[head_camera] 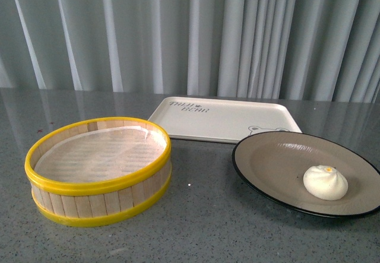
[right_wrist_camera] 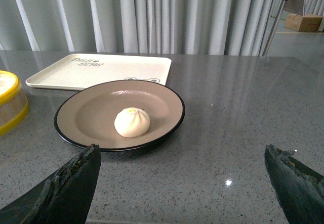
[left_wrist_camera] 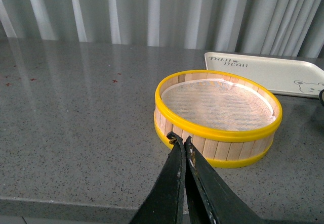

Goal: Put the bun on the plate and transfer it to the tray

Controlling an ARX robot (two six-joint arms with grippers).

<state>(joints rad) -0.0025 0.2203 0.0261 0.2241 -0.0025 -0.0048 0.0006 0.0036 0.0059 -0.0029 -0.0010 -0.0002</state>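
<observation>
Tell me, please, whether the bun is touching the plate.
Touching. The right wrist view shows the bun sitting directly on the beige inside of the plate, with no gap beneath it. The front view shows the same.

The bun [head_camera: 325,182] is white with a yellow dot on top. The plate [head_camera: 270,162] is beige-brown inside with a black rim. The tray [head_camera: 237,120] is cream-white with dark lettering and a bear drawing. The steamer basket [head_camera: 98,200] is pale wooden slats between yellow bands. The bench [head_camera: 208,227] is speckled grey, the curtain [head_camera: 190,31] pale grey.
</observation>
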